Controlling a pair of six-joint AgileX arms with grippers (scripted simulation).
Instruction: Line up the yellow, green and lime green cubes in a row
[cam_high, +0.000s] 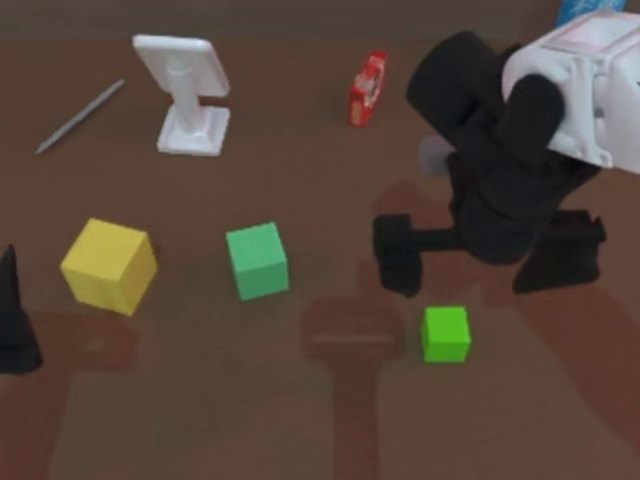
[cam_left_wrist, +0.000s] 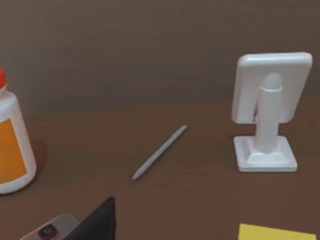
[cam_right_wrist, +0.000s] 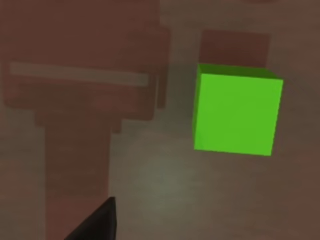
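The yellow cube (cam_high: 108, 265), the largest, rests at the table's left; one corner of it shows in the left wrist view (cam_left_wrist: 277, 233). The mid-sized green cube (cam_high: 257, 260) sits to its right, near the middle. The small lime green cube (cam_high: 445, 333) lies further right and nearer the front, and it is large in the right wrist view (cam_right_wrist: 235, 110). My right gripper (cam_high: 478, 255) hangs open above the table just behind the lime cube, holding nothing. My left gripper (cam_high: 15, 330) is parked at the left edge beside the yellow cube, open and empty.
A white stand (cam_high: 185, 95) and a grey stylus (cam_high: 80, 115) lie at the back left. A red carton (cam_high: 367, 90) stands at the back middle. A white glue bottle (cam_left_wrist: 10, 145) and a grey remote (cam_left_wrist: 50, 231) appear in the left wrist view.
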